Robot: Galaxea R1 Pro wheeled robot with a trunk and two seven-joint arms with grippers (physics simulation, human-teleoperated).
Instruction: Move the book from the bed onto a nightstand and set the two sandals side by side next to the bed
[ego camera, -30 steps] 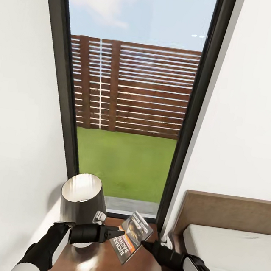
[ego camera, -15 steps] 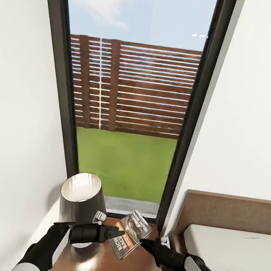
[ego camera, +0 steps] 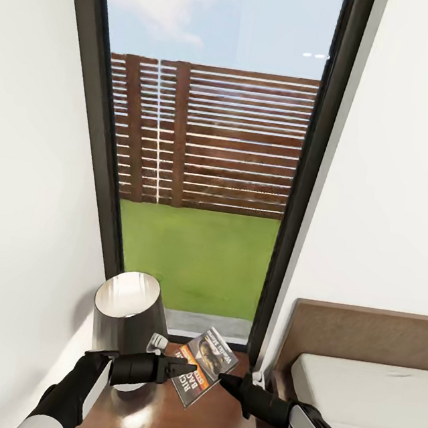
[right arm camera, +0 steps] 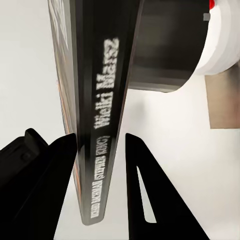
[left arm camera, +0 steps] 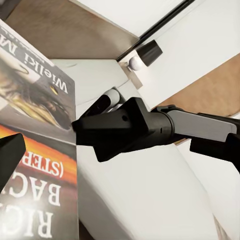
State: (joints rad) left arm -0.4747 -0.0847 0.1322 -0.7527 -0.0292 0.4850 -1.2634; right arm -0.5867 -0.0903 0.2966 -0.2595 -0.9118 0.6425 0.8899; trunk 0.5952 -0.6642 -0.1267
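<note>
Now the book hangs just above the nightstand, pinched by the right gripper; the left gripper's spread is unclear; release and sandals remain.

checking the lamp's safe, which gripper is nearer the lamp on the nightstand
Left. The left gripper reaches past just in front of the lamp. The right gripper sits at the book's far side, toward the bed.

bed: cut by frame edge | book title: partly cropped
</note>
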